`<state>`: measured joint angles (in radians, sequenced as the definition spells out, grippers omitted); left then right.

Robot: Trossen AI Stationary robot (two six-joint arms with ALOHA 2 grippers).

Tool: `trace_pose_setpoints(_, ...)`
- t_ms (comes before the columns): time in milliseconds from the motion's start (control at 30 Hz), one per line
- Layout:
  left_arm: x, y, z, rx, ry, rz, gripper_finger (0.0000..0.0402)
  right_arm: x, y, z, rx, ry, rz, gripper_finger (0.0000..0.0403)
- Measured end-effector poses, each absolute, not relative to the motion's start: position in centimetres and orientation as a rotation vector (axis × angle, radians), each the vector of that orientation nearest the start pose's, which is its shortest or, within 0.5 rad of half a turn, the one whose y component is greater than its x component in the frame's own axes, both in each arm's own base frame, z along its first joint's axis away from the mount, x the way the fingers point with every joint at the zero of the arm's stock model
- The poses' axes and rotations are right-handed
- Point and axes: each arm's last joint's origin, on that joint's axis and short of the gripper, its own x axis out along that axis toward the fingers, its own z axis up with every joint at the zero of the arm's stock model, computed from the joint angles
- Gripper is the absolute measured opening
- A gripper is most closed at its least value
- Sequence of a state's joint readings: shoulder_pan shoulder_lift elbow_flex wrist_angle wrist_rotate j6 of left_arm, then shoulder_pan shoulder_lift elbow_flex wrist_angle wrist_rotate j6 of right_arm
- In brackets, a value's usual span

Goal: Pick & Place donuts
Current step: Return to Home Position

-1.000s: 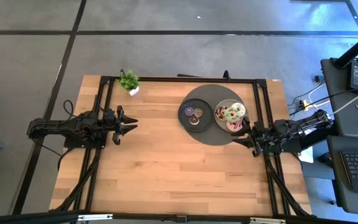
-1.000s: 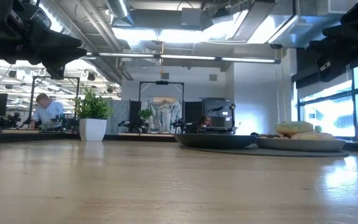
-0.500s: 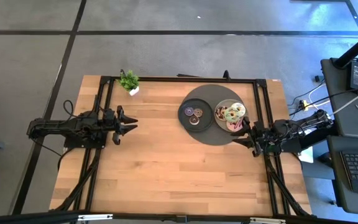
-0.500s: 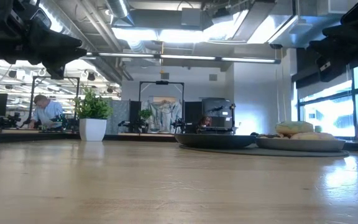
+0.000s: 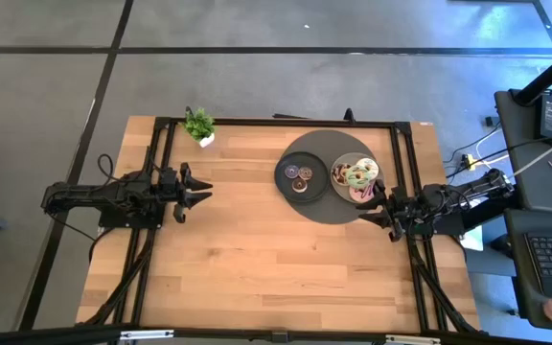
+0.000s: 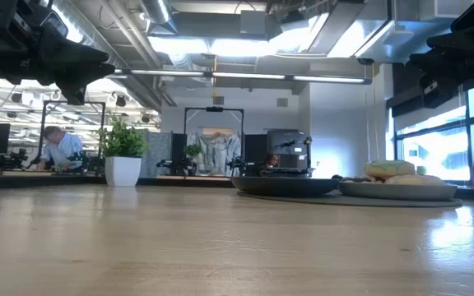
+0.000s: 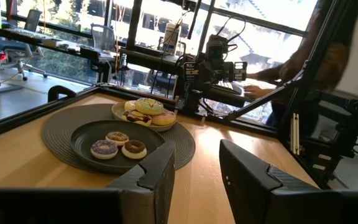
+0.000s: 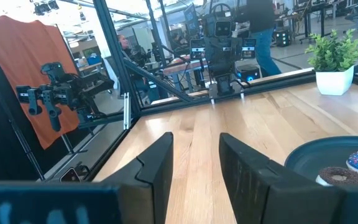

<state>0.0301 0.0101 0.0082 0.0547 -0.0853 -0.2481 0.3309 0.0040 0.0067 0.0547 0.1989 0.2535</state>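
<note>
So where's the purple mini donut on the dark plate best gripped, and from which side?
Probably across its outer rim, from straight above: the purple mini donut lies flat on the dark plate, with the brown mini close beside it, so pinch across the free sides.

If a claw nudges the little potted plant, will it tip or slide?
The potted plant looks top-heavy, foliage wider than its small white pot, so a high push likely tips it. It seems light; a low push probably slides it on the wooden table.

On the counter (image 5: pixel 257 259), a mat (image 5: pixel 324 142) carries two plates: mini donuts (image 5: pixel 302 177) on the left plate (image 5: pixel 288 190), larger donuts (image 5: pixel 359 175) on the right plate (image 5: pixel 351 158). A potted plant (image 5: pixel 198 125) stands behind-left.
</note>
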Motion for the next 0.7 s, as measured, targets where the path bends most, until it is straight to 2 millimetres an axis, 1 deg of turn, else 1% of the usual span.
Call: trace_pose_setpoints(700, 9.75, 0.54, 17.08, -0.249, -0.067, 0.108, 0.0123, 9.34, 2.61, 17.07, 0.268, -0.038, 0.138, 0.0132)
